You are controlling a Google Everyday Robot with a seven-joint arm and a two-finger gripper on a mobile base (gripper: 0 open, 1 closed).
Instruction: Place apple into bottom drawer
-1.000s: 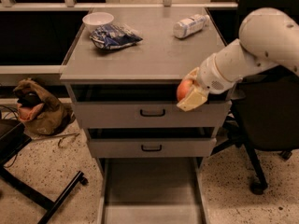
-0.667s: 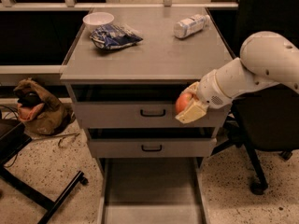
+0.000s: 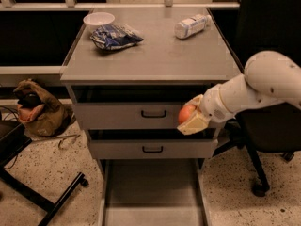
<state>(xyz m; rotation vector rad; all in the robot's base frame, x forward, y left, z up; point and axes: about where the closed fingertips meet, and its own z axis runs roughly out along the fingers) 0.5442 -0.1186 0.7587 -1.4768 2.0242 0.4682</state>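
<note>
1 hand (image 3: 191, 116) clenched on the apple (image 3: 185, 113), held at the right end of the top drawer (image 3: 127, 116), above the open bottom drawer (image 3: 153, 192). Bottle (image 3: 190, 26), bowl (image 3: 99, 20) and bag (image 3: 115, 36) on the counter (image 3: 155, 60).

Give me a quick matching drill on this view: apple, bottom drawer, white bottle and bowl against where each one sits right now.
Things:
1. apple
2. bottom drawer
3. white bottle
4. bowl

Places:
A. lying on its side at the right rear of the cabinet top
B. pulled out, below the two handled drawers
C. held in the gripper, in front of the right end of the top drawer
D. left rear of the cabinet top, beside the blue bag

Pairs: 1-C, 2-B, 3-A, 4-D.
</note>
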